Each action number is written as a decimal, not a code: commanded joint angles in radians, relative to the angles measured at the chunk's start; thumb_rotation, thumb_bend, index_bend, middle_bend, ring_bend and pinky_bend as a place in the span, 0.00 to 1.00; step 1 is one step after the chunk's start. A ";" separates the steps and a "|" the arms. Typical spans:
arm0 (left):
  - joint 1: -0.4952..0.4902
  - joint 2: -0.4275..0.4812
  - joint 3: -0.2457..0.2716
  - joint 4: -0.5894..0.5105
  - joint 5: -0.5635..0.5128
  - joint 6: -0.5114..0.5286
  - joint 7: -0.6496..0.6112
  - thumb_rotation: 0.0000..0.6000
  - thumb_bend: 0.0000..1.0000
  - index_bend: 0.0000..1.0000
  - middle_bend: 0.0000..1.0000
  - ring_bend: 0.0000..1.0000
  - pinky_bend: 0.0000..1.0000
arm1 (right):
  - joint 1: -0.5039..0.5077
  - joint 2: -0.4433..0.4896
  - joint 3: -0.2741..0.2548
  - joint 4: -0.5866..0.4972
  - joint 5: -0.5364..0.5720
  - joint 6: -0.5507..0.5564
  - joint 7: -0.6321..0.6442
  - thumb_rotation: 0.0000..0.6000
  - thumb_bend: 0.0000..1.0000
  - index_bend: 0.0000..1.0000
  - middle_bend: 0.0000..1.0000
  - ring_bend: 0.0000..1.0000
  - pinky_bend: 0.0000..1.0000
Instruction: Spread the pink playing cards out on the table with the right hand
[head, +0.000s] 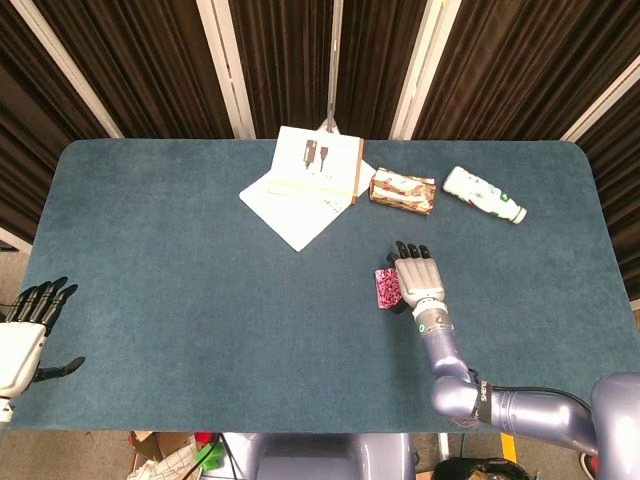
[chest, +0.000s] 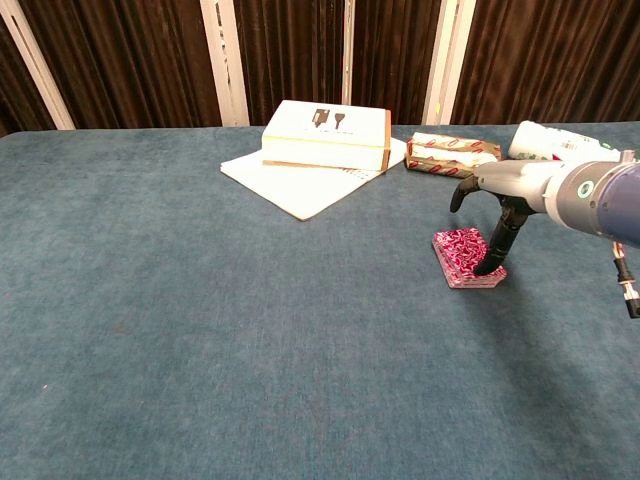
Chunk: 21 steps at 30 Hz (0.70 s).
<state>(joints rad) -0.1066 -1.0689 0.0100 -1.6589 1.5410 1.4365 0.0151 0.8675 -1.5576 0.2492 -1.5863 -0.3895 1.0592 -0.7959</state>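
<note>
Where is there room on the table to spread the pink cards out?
Bare cloth lies left of the pink cards and toward the near edge of the table. It is crowded behind them: white box, snack packet, bottle. The right hand covers their right side.

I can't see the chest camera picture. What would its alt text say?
A right robot hand reaches down with a dark finger touching a stack of pink playing cards on a blue-green table. Behind lie a white box on paper, a snack packet and a white bottle.

The card deck (chest: 466, 257) lies under the right hand (head: 415, 280), in front of the snack packet (head: 403, 190).
</note>
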 joint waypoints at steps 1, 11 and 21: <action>-0.001 0.001 0.000 -0.001 -0.001 -0.002 -0.004 1.00 0.00 0.00 0.00 0.00 0.00 | 0.006 -0.006 -0.007 0.005 0.023 0.006 -0.012 1.00 0.10 0.23 0.04 0.00 0.00; -0.002 0.003 0.000 -0.002 -0.002 -0.006 -0.007 1.00 0.00 0.00 0.00 0.00 0.00 | 0.032 -0.032 -0.011 0.020 0.071 0.030 -0.034 1.00 0.10 0.23 0.04 0.00 0.00; -0.003 0.005 -0.001 -0.001 -0.004 -0.008 -0.013 1.00 0.00 0.00 0.00 0.00 0.00 | 0.034 -0.061 -0.020 0.077 0.080 0.017 -0.014 1.00 0.10 0.23 0.04 0.00 0.00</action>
<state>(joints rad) -0.1094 -1.0639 0.0094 -1.6601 1.5369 1.4288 0.0025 0.9010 -1.6170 0.2297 -1.5117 -0.3078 1.0773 -0.8117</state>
